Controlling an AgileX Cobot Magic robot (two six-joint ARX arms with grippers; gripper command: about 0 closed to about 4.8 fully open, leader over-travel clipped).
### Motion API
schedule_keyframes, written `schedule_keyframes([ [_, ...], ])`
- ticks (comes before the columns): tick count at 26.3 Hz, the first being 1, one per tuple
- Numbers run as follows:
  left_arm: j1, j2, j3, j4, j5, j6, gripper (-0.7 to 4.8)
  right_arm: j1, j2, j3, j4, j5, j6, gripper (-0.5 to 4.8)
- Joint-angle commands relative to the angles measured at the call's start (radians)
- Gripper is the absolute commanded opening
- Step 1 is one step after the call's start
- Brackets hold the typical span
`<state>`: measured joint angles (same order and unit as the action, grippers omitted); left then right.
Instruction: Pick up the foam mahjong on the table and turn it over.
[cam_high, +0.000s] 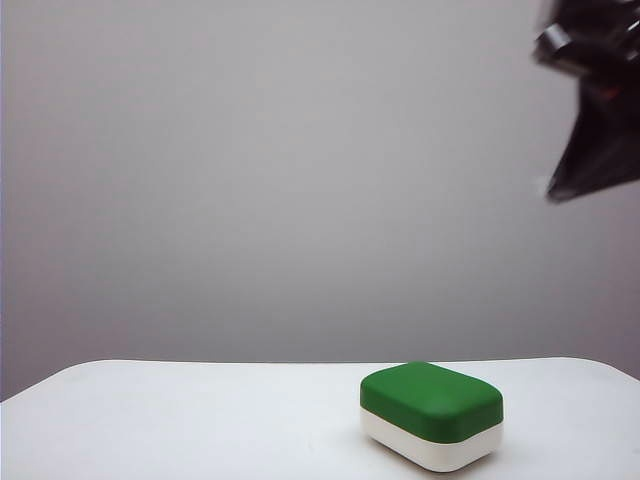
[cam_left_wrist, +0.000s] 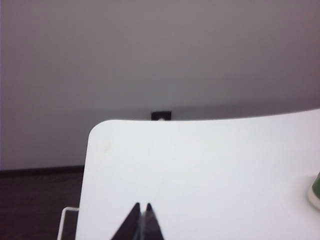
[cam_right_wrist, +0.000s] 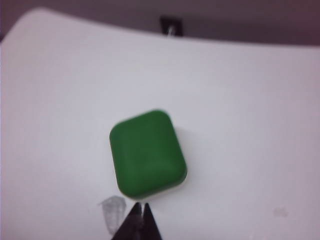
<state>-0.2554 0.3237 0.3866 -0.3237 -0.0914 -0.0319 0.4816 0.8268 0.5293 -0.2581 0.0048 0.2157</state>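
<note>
Green-topped rounded foam mahjong (cam_right_wrist: 147, 154) rests on smooth table (cam_right_wrist: 240, 100); left pincer (cam_left_wrist: 141, 206) and right pincer (cam_right_wrist: 140, 205) pinched together.

Table (cam_high: 200, 420) bare on all sides of the foam mahjong (cam_high: 432, 414), the only thing standing on it; block lies green side up, white half down. Open surface to its left and behind. Right gripper (cam_right_wrist: 142, 206) above the block, apart from it, tips together. Left gripper (cam_left_wrist: 141, 206) over bare tabletop, tips together, block well off at the view's edge. Faint smudge (cam_right_wrist: 113, 210) on the table surface beside the block.
</note>
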Motion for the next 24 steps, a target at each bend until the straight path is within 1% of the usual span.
schedule_keyframes([
  [1, 0.002, -0.056, -0.047, 0.065, -0.003, -0.013, -0.05, -0.018, -0.104, -0.053, 0.047, 0.023, 0.002, -0.05],
  [3, 0.002, -0.119, -0.087, 0.090, -0.003, -0.032, -0.05, -0.048, -0.204, -0.112, 0.061, 0.040, 0.007, -0.05],
  [5, 0.001, -0.158, -0.111, 0.108, -0.002, -0.032, -0.05, -0.082, -0.267, -0.153, 0.064, 0.047, 0.025, -0.05],
  [9, 0.002, -0.214, -0.149, 0.125, -0.011, -0.049, -0.05, -0.154, -0.385, -0.241, 0.111, 0.038, 0.053, -0.05],
  [11, 0.002, -0.243, -0.183, 0.141, -0.024, -0.058, -0.05, -0.200, -0.479, -0.310, 0.164, 0.015, 0.074, -0.05],
  [13, 0.002, -0.264, -0.211, 0.154, -0.017, -0.058, -0.05, -0.222, -0.539, -0.352, 0.187, 0.008, 0.077, -0.05],
  [18, 0.002, -0.326, -0.287, 0.195, 0.039, -0.061, -0.05, -0.235, -0.645, -0.439, 0.235, 0.008, 0.080, -0.05],
  [20, 0.002, -0.323, -0.315, 0.219, 0.048, -0.080, -0.05, -0.235, -0.695, -0.487, 0.253, 0.011, 0.078, -0.05],
  [22, 0.003, -0.323, -0.323, 0.221, 0.048, -0.080, -0.05, -0.234, -0.729, -0.523, 0.273, 0.012, 0.072, -0.05],
  [24, 0.003, -0.323, -0.330, 0.222, 0.047, -0.072, -0.05, -0.238, -0.763, -0.528, 0.230, 0.020, 0.045, -0.05],
])
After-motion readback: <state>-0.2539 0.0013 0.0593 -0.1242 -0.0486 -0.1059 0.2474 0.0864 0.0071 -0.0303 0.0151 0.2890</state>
